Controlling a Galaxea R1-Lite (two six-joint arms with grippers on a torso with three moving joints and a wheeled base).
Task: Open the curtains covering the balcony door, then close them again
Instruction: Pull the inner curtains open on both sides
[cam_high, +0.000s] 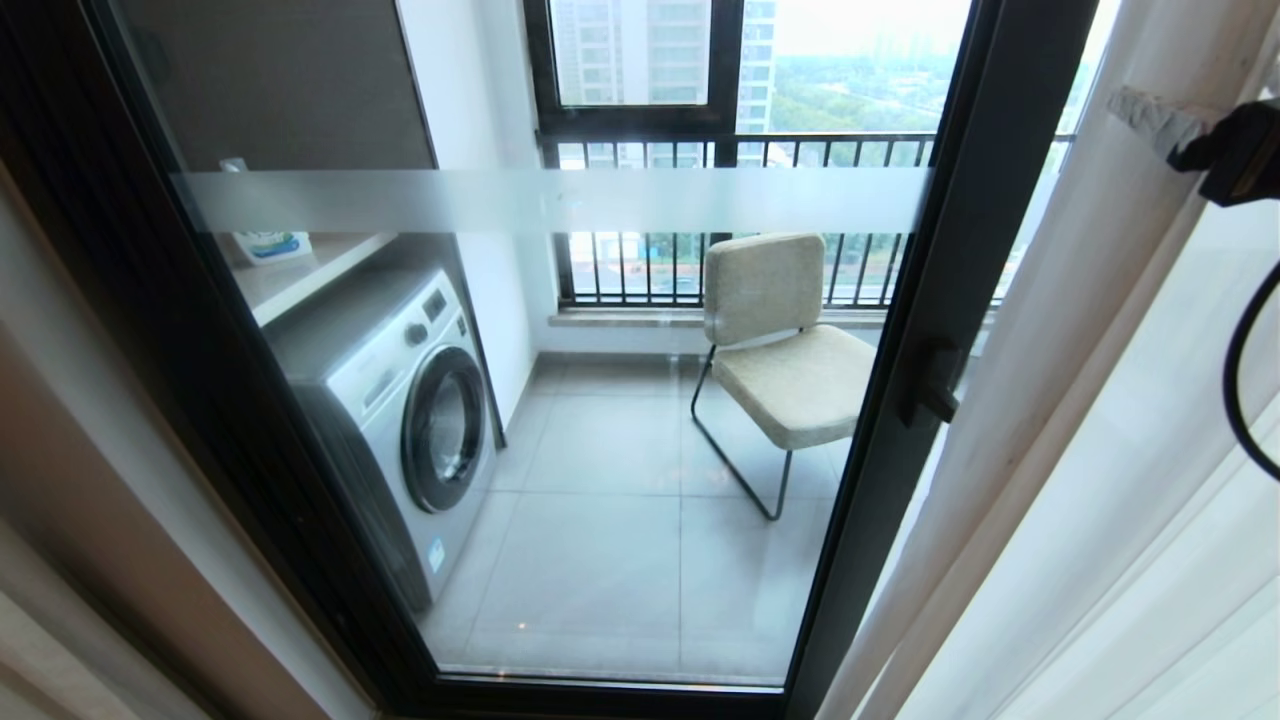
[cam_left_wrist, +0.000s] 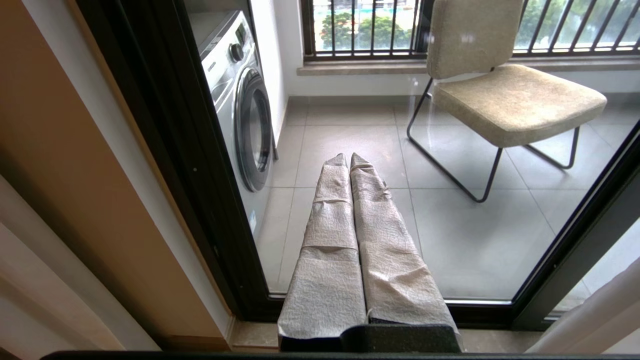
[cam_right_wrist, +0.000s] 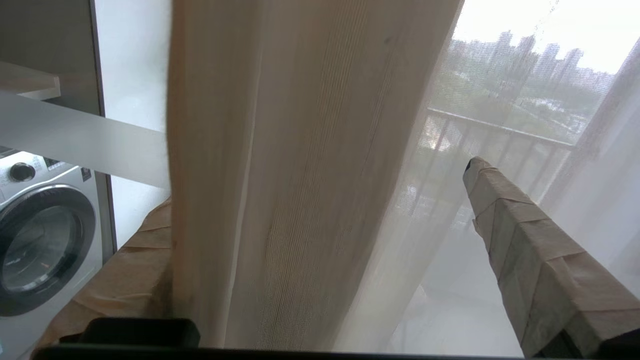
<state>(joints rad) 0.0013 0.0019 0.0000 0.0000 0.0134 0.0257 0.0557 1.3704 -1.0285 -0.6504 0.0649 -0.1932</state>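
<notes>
**Curtains gathered to the right, glass door uncovered**

Cream-beige curtains (cam_high: 1010, 440) hang closest, bunched in long folds at the right edge of the balcony door (cam_high: 905, 420), with thin white sheers beside them further right. At the top right of the head view, the right gripper (cam_right_wrist: 320, 210) reaches in at the edge of the heavy drape. Seen from its wrist, its two wrapped fingers (cam_right_wrist: 530, 250) stand wide apart, with a fold of the drape hanging between them; one finger is mostly hidden behind the fabric, and the drape is not pinched. The left gripper (cam_left_wrist: 348, 162) is held low in front of the glass, pointing toward it, its two wrapped fingers pressed together with nothing between them.

Through the clear panel, crossed by a frosted white band (cam_high: 550, 200), a washing machine (cam_high: 400, 420) stands at the left and a beige chair (cam_high: 785, 350) on thin black legs sits on grey floor tiles near a barred railing (cam_high: 700, 150)
</notes>
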